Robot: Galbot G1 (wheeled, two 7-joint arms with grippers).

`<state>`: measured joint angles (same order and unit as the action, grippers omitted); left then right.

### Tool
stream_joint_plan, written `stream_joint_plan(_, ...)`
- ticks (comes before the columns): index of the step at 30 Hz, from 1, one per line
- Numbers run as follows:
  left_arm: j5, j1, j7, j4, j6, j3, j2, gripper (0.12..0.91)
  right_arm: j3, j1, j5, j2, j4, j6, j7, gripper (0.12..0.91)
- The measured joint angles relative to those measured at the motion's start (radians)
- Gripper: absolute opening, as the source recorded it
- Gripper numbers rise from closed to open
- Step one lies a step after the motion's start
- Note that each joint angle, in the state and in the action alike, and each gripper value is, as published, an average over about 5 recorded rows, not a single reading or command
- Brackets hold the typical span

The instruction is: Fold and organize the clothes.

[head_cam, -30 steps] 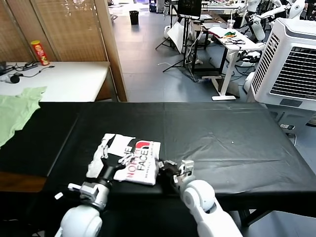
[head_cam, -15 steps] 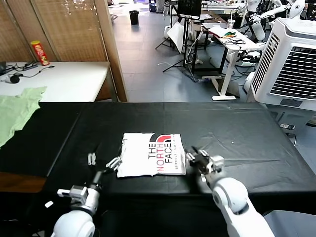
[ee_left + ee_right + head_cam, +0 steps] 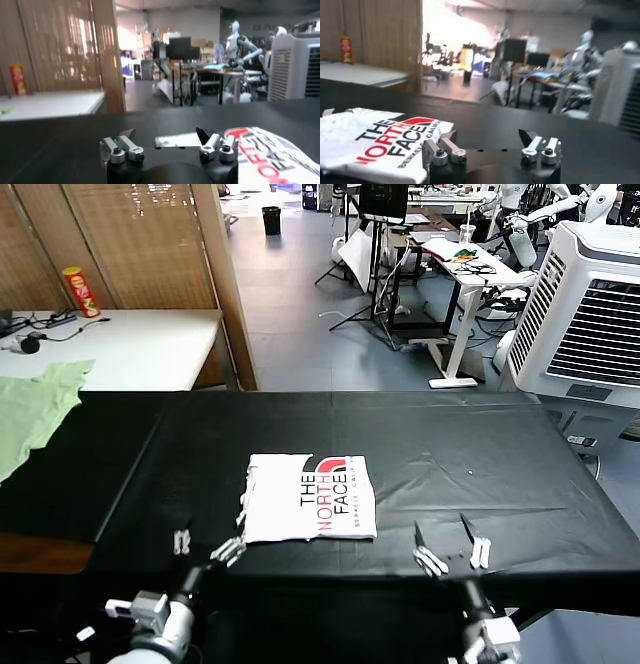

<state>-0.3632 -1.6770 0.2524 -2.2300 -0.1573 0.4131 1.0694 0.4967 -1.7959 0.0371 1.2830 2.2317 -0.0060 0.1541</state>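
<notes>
T-shirt folded, print up, long axis left-right | left gripper nearer, near-left corner, jaws apart, empty | right gripper near-right, spread, empty

Left gripper jaws apart, empty; folded T-shirt beside it

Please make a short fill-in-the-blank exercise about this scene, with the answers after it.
1. The folded white cotton T-shirt lies on a table covered with a ______ cloth.
2. The red and black print on it reads THE NORTH ______.
3. The left tool and the right tool both stand ______, touching nothing.
4. A pale ______ garment lies at the table's far left.

Answers: black; FACE; open; green
</notes>
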Motion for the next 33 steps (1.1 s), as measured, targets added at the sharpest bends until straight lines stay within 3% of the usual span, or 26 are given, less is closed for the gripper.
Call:
stream_joint_plan(4,-0.039,-0.062,0.029,-0.029,-0.035,0.012,-0.026,0.798,0.029,-0.138,-0.012,0.014,0.064,0.037,0.034,0.798)
stream_joint_plan(9,-0.103,-0.135,0.072,-0.077,-0.087,0.043,-0.056,0.798,0.034,-0.254,0.003,0.028,0.127,0.002,0.062,0.798)
stream_joint_plan(16,-0.087,-0.165,0.068,-0.104,-0.065,0.049,-0.056,0.798,0.017,-0.284,0.015,0.025,0.149,-0.040,0.061,0.798)
stream_joint_plan(33,-0.086,-0.204,0.048,-0.121,-0.067,0.102,-0.061,0.798,-0.013,-0.280,0.086,0.016,0.160,-0.114,0.075,0.798)
